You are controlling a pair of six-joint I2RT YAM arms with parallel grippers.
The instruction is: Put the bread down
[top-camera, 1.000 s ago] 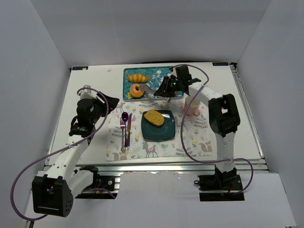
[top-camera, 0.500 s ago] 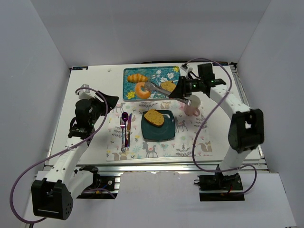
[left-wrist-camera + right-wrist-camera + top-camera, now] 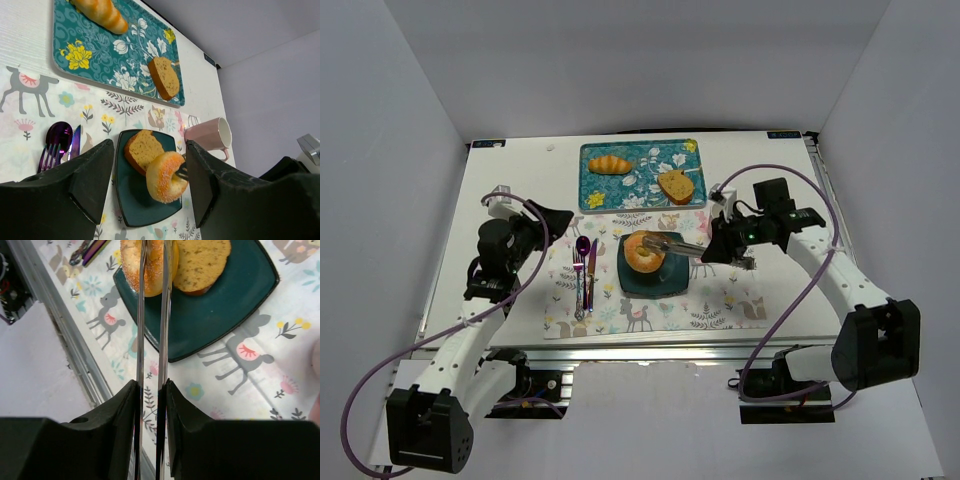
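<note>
My right gripper (image 3: pixel 722 250) (image 3: pixel 151 385) is shut on metal tongs (image 3: pixel 682 245) (image 3: pixel 152 335). The tongs pinch a sugared ring-shaped bread (image 3: pixel 642 253) (image 3: pixel 165 176) (image 3: pixel 150 265) over the dark teal plate (image 3: pixel 666 283) (image 3: pixel 131 202) (image 3: pixel 220 305). It hangs beside a brown bread slice (image 3: pixel 142 149) (image 3: pixel 200 260) lying on that plate; whether the ring touches the plate I cannot tell. My left gripper (image 3: pixel 556 217) (image 3: pixel 149 150) stands open to the left of the plate, holding nothing.
A patterned teal tray (image 3: pixel 642 160) (image 3: pixel 125 55) at the back holds a croissant (image 3: pixel 610 164) (image 3: pixel 102 12) and another bread slice (image 3: pixel 680 185) (image 3: pixel 164 77). A pink mug (image 3: pixel 207 135) stands right of the plate. Cutlery (image 3: pixel 585 270) lies on the placemat left of it.
My right arm has swung from the tray toward me, carrying the ring-shaped bread in the tongs to above the plate. The left arm has barely moved.
</note>
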